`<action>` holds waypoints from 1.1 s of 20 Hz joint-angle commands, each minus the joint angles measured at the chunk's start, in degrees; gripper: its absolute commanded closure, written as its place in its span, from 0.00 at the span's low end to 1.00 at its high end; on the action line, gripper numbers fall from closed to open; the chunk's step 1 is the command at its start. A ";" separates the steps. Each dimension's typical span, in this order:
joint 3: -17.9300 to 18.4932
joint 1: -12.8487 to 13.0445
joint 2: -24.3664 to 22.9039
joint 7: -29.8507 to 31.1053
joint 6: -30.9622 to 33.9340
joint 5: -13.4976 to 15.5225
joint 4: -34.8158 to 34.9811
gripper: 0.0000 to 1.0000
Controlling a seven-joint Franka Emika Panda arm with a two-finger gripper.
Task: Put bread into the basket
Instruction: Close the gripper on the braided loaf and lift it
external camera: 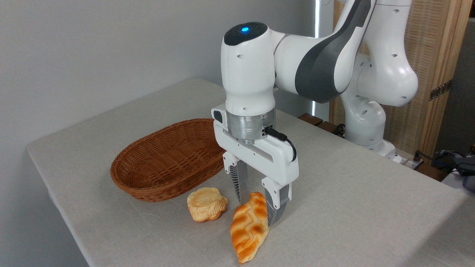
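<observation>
The gripper (pixel 256 207) is standing upright over the far end of the bread (pixel 249 230), with its jaws open and straddling that end, one finger on each side; contact with the loaf cannot be confirmed. The bread is lying flat on the desk (pixel 352 207), its near tip pointing toward the camera, just beside a small round pastry (pixel 206 208). The basket (pixel 167 163) is sitting empty behind the pastry, near the loaf but not touching it. Risk, as a judgement: the jaws are bracketing the tapered end, not the middle, so on closing and lifting, the long free end is likely to droop or pivot, and the glossy crust may slip out. A swinging loaf may also be knocking the pastry or catching the basket rim during transfer.
</observation>
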State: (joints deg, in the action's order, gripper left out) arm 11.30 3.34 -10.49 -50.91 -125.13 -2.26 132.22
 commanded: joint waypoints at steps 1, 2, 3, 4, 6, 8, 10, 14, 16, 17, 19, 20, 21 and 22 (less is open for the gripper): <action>0.13 0.09 0.03 -0.41 -1.61 -0.11 1.11 0.00; 0.13 0.09 0.03 -0.41 -1.69 -0.11 1.20 0.00; 0.13 0.09 0.12 -0.41 -1.70 -0.02 1.20 0.00; 0.13 0.17 0.47 -0.33 -1.96 0.15 1.20 0.00; 0.13 0.35 0.65 -0.24 -4.23 0.15 1.99 0.01; 0.04 0.70 1.17 -0.15 -5.91 0.15 2.52 0.03; 0.04 1.23 1.44 -0.06 -6.09 0.24 2.52 0.05; 0.04 1.49 1.53 -0.15 -6.18 0.94 2.52 0.23; 0.04 2.02 1.53 -0.24 -6.18 1.47 2.52 0.39; 0.04 2.11 1.53 -0.24 -6.18 1.47 2.52 0.49; 0.04 2.28 1.44 -0.50 -6.09 1.47 2.43 0.66; 0.04 2.46 1.44 -0.59 -6.09 1.47 2.43 0.71; 0.04 2.63 1.44 -0.59 -6.09 1.47 2.43 0.76; 0.04 2.63 1.44 -0.68 -6.09 1.47 2.43 0.79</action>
State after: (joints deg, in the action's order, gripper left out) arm 11.17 5.09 -9.36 -50.91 -129.66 -1.94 133.97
